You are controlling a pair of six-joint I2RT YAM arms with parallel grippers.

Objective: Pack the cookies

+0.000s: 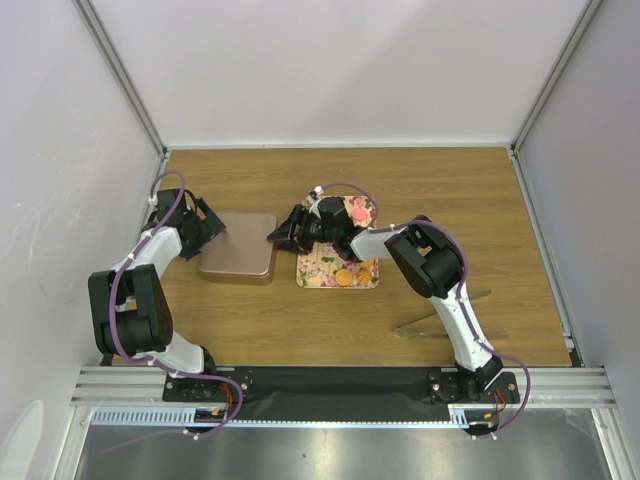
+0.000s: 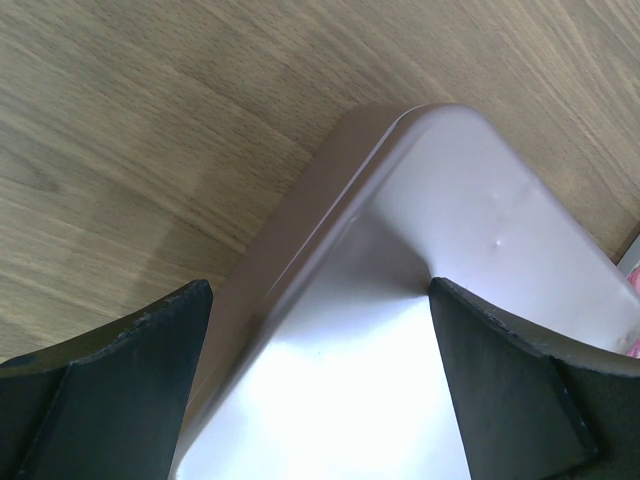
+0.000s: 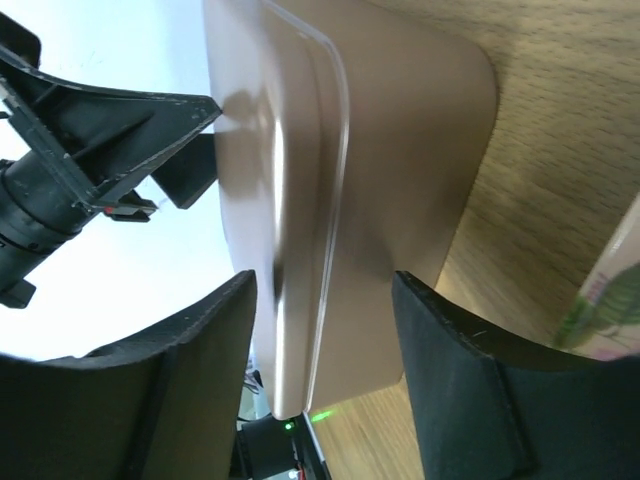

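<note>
White walls (image 1: 340,60), wooden tabletop (image 1: 500,220)

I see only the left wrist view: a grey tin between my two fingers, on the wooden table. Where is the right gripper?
Observer: The right gripper is at the right edge of the tin, opposite the left gripper, with its jaws open.
Operator: And where are the cookies?
Observer: The cookies lie on a floral tray just right of the tin.
Operator: Do you see all of them?
Observer: No. The right arm covers much of the tray; only some orange and pink ones show.
</note>
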